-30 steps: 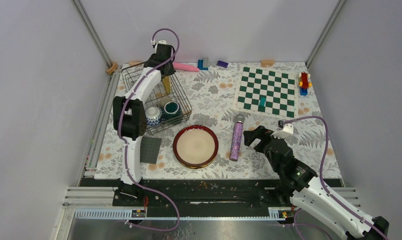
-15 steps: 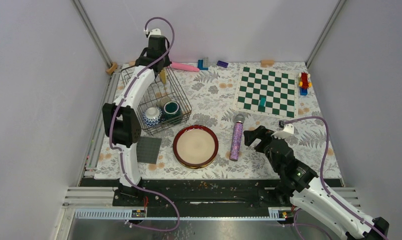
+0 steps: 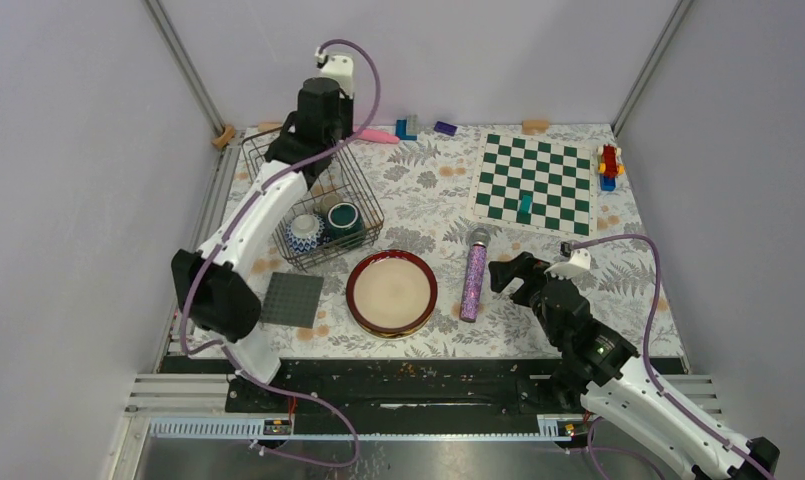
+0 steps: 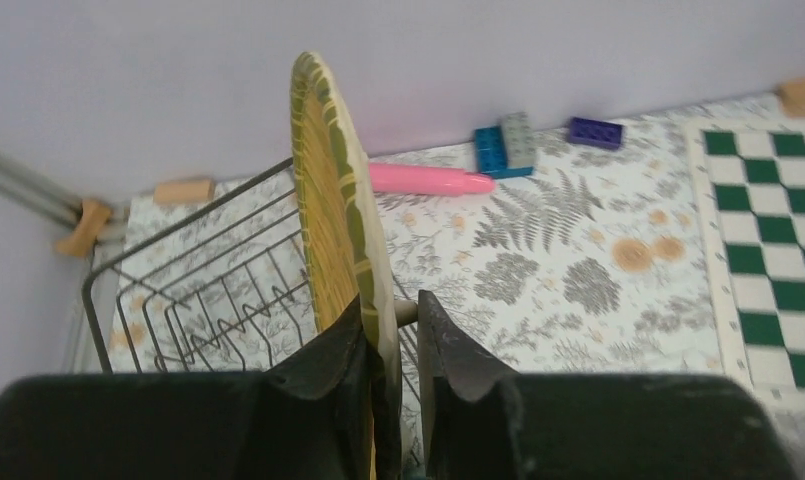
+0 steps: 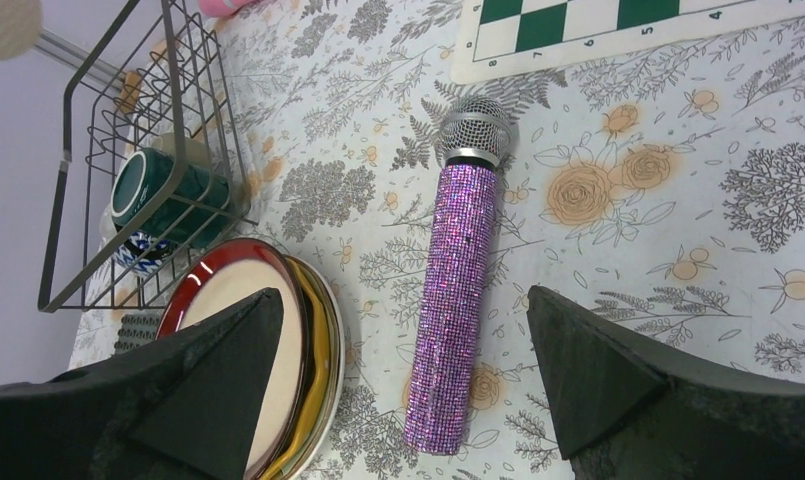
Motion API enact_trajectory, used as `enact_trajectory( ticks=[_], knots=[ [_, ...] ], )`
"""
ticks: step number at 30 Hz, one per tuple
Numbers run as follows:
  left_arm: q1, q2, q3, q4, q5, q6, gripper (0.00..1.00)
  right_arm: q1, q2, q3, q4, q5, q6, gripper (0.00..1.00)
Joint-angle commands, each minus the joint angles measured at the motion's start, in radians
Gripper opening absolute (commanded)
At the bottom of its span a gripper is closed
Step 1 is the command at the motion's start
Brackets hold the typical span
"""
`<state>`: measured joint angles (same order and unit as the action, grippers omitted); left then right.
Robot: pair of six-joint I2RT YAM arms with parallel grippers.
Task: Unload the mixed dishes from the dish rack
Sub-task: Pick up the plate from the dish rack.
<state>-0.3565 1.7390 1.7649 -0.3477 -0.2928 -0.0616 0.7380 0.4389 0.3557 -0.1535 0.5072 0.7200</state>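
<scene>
Since a second ago we see the left hand [image 4: 390, 308] lifted higher above the dish rack [image 3: 370, 208] at ten o'clock on the worktop [image 3: 428, 190], clamped on the yellow woven-look plate [image 4: 323, 190]. Only the left wrist view shows that plate clearly, upright and edge-on; from above the arm hides it. The right hand [image 5: 403, 300], fingers wide apart, sits just beside the purple glitter cylinder [image 3: 473, 280], with the dark red-rimmed cream plate [image 3: 392, 292] to the left.

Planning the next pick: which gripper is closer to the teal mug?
Left. The left gripper grips a yellow plate at the rack's far end, the mug sitting at its near end. The right gripper hovers beyond the microphone, farther off.
</scene>
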Motion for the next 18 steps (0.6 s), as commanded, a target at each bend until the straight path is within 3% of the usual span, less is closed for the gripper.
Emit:
enact_trajectory(
  ticks=[1,5,11,14,18],
  knots=[
    [-0.125,-0.2,-0.157,0.281,-0.005,0.299,0.0,0.007,-0.015,0.039,-0.05,-0.01,0.044,1.0],
    [-0.242,-0.354,-0.413,0.429,0.102,0.611,0.0,0.008,-0.031,0.067,-0.122,-0.047,0.118,1.0],
    [-0.43,-0.554,-0.718,0.432,0.263,1.002,0.0,0.007,-0.065,0.095,-0.137,-0.144,0.221,1.0],
    [-0.527,-0.642,-0.843,0.435,0.252,1.138,0.0,0.007,-0.071,0.094,-0.095,-0.174,0.268,1.0],
    [-0.624,-0.695,-0.917,0.432,0.184,1.212,0.0,0.007,-0.071,0.068,0.04,-0.207,0.338,1.0]
  ],
)
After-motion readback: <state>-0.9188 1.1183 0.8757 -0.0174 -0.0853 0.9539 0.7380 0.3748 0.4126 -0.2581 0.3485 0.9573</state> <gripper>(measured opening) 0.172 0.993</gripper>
